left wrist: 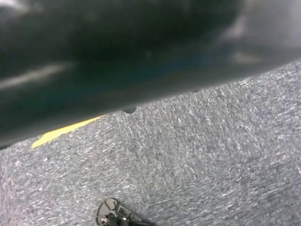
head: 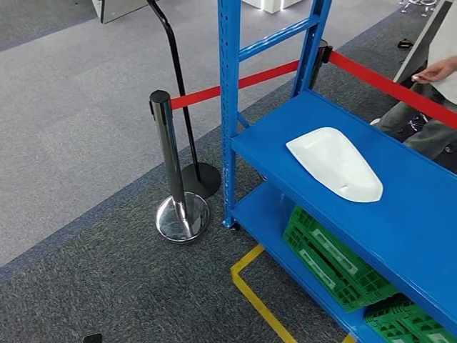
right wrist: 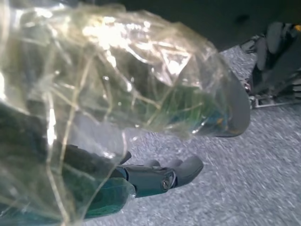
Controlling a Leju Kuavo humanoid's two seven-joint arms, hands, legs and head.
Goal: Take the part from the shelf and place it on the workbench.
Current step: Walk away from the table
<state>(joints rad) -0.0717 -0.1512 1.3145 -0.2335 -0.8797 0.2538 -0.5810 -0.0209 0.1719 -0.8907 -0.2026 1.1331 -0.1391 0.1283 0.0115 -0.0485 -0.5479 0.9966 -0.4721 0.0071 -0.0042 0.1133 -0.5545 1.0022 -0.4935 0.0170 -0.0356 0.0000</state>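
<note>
A chrome post (head: 171,171) with red tape (head: 237,84) stands left of the blue shelf (head: 409,214), fencing it off. The white part (head: 335,163) lies flat toward the shelf's left end, about midway between front and back, untouched. Green crates (head: 334,261) sit below. The right hand (right wrist: 160,175) hangs over carpet, fingers straight, holding nothing; the left hand's state I cannot tell.

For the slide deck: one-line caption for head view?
White part lies on blue shelf, green crates below.
</note>
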